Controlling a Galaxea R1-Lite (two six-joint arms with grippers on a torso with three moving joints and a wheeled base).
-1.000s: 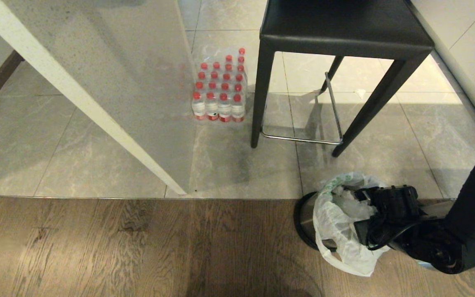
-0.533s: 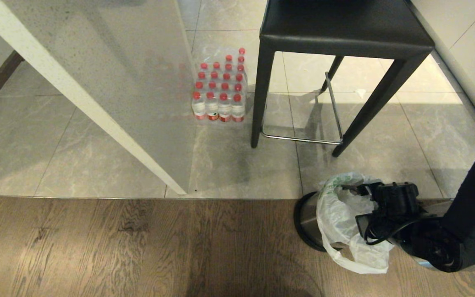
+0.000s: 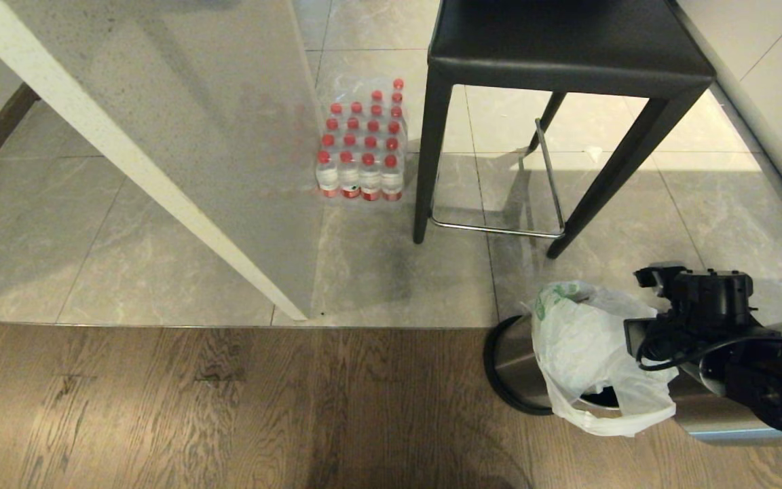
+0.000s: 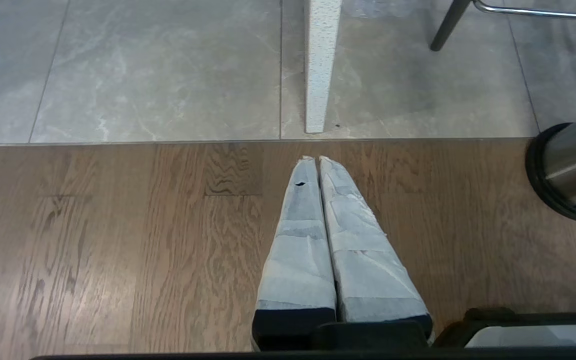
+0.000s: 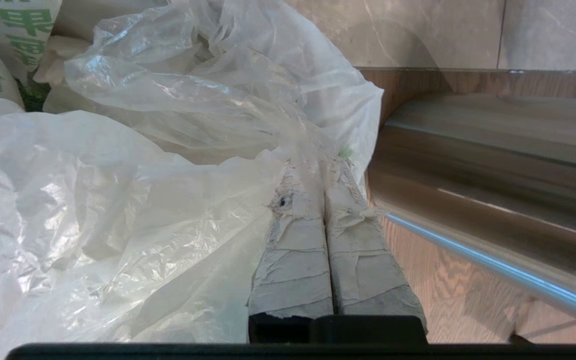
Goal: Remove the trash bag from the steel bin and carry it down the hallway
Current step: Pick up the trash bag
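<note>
Lighting bright but uneven. A sunlit patch lies on the floor tiles (image 3: 690, 159) beyond the stool (image 3: 567, 41), which casts shadow. All views sharp; glare streaks the steel bin (image 5: 488, 280).

We find the steel bin (image 3: 510, 367) at our right, the trash bag (image 3: 591, 356) draped over its rim. Behind it stands 1 stool (image 3: 567, 54); left of that, a bottle pack (image 3: 362, 146) beside the counter (image 3: 160, 102).

green print on trash bag (image 5: 13, 30), unreadable.

Grey marbled tile floor (image 3: 92, 244) meeting wood plank floor (image 3: 194, 407), shrink-wrapped pack of red-capped bottles (image 3: 362, 146) and black stool (image 3: 567, 88) on the tiles, steel bin (image 3: 516, 360) on the wood — beside the seam.
</note>
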